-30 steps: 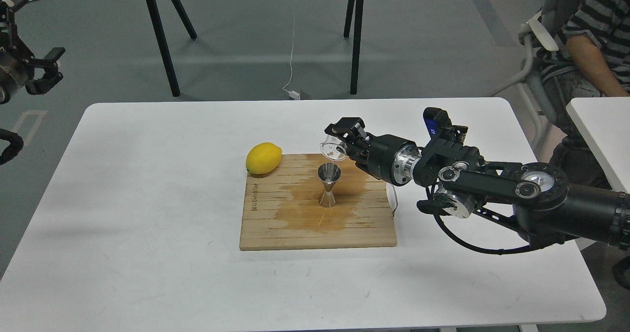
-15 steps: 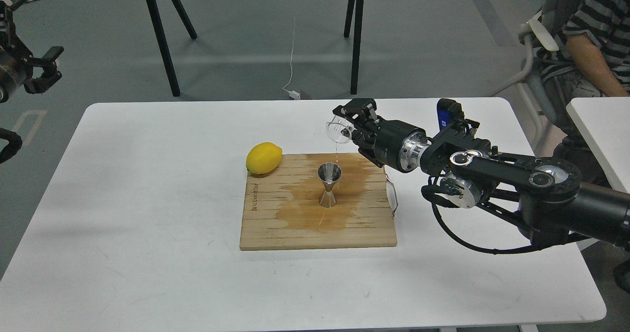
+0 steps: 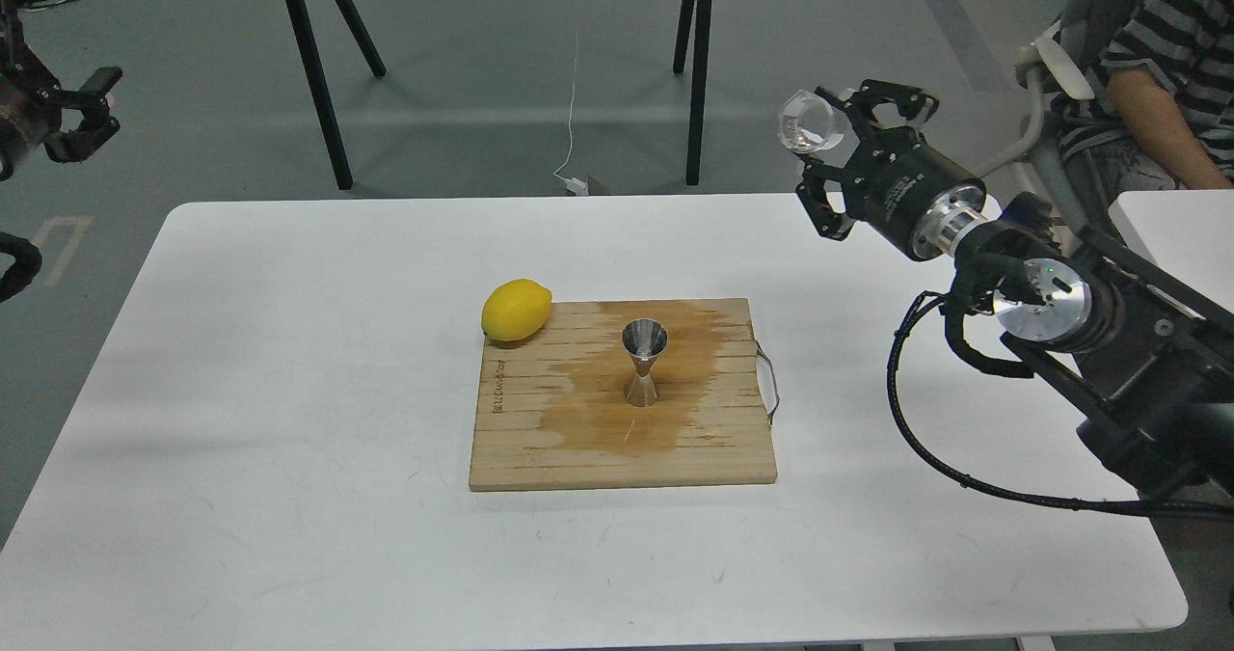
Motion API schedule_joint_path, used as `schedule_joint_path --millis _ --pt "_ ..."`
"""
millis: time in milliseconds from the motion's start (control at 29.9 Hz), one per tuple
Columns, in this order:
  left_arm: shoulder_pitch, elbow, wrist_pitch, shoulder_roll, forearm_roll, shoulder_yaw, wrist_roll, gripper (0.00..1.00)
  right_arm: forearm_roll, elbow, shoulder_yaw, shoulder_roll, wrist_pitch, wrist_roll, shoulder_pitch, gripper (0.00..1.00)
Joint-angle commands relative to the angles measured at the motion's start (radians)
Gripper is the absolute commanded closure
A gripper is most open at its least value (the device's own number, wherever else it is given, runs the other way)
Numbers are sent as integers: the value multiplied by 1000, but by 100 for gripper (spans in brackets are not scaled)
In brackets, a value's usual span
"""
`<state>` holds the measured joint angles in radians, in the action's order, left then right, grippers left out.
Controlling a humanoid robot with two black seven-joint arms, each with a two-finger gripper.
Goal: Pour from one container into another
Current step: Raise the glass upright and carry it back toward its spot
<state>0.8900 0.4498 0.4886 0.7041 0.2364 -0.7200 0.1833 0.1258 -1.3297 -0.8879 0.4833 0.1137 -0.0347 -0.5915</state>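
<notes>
The steel hourglass jigger (image 3: 644,362) stands upright in the middle of a wooden board (image 3: 540,439), inside a dark wet patch. High above the table's far right corner, my right gripper (image 3: 837,122) is shut on the small clear glass cup (image 3: 808,122), which is about upright with its mouth up. The cup is well to the right of the jigger and far above it. At the upper left edge, off the table, my left gripper (image 3: 94,106) hangs open with nothing in it.
A yellow lemon (image 3: 517,310) lies at the board's far left corner. The board has a wire handle (image 3: 769,381) on its right side. A seated person (image 3: 1157,63) and a chair are at the far right, and black stand legs (image 3: 318,72) rise behind the white table (image 3: 289,342).
My right gripper has lifted the glass cup from just above the jigger and swung it up and to the right, away from the board. The thin stream has stopped. The left arm barely moved.
</notes>
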Motion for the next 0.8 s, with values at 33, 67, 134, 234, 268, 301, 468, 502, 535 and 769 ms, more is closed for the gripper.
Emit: schedule_joint_path --millis 33,67,134,234,268,301,468,502,535,769 --pt "0 0 0 2 0 1 -1 1 20 -2 -199 -34 -17 -16 189 83" --pt "0 0 0 3 -2 1 -1 1 21 -2 -244 -58 -20 -17 228 83" --pt "1 0 0 5 -2 1 -1 1 21 -2 -346 -107 -22 -16 292 83" --pt "0 0 0 5 -2 1 1 1 23 0 -456 -175 -23 -17 363 83" --pt "0 0 0 5 -2 1 1 1 23 0 -488 -204 -23 -19 384 83" --pt "0 0 0 5 -2 1 1 1 21 1 -511 -228 -28 -20 403 83" --pt "0 0 0 5 -2 1 1 1 21 41 -582 -325 -48 -56 482 82" --pt "0 0 0 6 -2 1 1 1 21 56 -586 -337 -51 -66 492 82" --pt "0 0 0 6 -2 1 1 1 23 72 -591 -351 -51 -74 495 82" --pt "0 1 0 18 -2 2 -1 1 54 191 -623 -417 -51 -102 501 82"
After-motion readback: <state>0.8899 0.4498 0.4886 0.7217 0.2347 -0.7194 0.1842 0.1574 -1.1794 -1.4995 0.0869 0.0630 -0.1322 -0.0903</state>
